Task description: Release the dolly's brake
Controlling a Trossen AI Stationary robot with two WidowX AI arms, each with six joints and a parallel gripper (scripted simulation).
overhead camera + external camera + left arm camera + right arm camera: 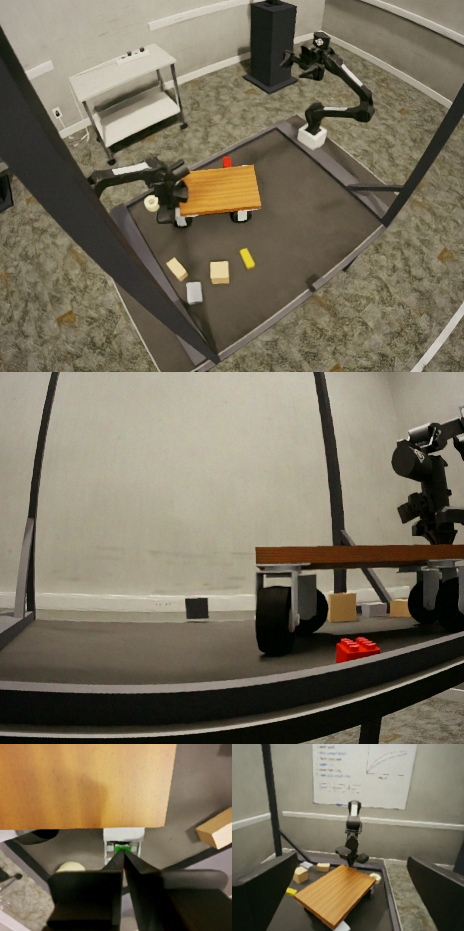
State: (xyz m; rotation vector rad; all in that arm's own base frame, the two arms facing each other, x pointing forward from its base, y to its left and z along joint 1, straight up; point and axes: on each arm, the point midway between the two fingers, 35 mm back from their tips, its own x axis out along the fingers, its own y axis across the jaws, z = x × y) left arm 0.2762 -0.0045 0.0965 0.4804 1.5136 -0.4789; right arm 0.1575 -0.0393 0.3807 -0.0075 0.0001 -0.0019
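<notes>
The dolly has a wooden deck and black casters and stands on all its wheels on the dark mat. It also shows in the exterior view and in the right wrist view. My left gripper is shut and empty, with its fingertips pointing down onto the green end of the brake pedal at the dolly's corner caster. No red part of the pedal shows in the left wrist view. My right gripper is open and empty, raised high and far from the dolly.
Several blocks lie on the mat: tan blocks, a grey one, a yellow one, a red brick behind the dolly. A white roll sits beside the left arm. A metal cart stands off the mat.
</notes>
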